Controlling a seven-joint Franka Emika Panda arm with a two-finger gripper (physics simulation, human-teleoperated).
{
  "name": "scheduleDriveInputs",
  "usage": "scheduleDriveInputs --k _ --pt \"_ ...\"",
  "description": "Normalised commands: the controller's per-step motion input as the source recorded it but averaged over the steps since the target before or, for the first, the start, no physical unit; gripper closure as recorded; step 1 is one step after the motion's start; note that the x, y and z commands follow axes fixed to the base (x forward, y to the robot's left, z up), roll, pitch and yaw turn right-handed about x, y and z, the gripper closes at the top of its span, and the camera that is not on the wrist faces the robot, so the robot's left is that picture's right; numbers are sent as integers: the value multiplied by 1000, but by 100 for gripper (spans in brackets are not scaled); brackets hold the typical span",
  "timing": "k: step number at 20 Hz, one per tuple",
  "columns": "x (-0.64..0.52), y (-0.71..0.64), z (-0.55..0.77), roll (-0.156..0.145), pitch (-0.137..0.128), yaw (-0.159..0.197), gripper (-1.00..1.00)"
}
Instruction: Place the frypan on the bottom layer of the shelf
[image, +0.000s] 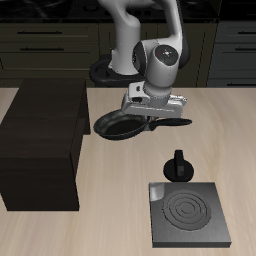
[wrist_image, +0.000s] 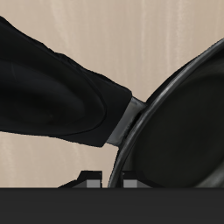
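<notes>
Closest to my wrist camera is the frypan (wrist_image: 188, 131): its dark curved rim and shallow bowl fill one side of that view, and its thick black handle (wrist_image: 52, 96) runs across the other, joined to the rim by a short grey neck. My fingertips (wrist_image: 87, 175) show only as small grey blocks at the edge of the picture, just beside that neck. Behind the pan lies pale wood-grain tabletop (wrist_image: 131, 44).

From the front camera, my gripper (image: 143, 112) points down over the middle of the table (image: 110, 225), and the frypan (image: 118, 126) hangs under it, clear of the surface, tilted, with its bowl toward the shelf. My fingers are pinched onto the pan where handle meets rim; the handle (image: 172, 123) sticks out level on the far side of my hand.

Nearest the table's front edge sits the square dark stove plate (image: 188, 213) with its concentric rings. Just behind it is its round black control knob (image: 178, 165). The shelf (image: 42, 150), a big, nearly black cabinet with a flat top, stands along the table's side beside the pan; the pan's rim is near its upper corner but apart from it. I cannot see into its lower level from here. Farthest back are my arm's base and dark kitchen cabinets (image: 60, 40).
</notes>
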Motion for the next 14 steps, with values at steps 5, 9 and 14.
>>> scheduleDriveInputs --k 5,9,14 --pt "176 64 165 -5 -50 14 100" --pt "61 19 93 1 -34 22 100" --pt "250 -152 69 -42 -24 21 100"
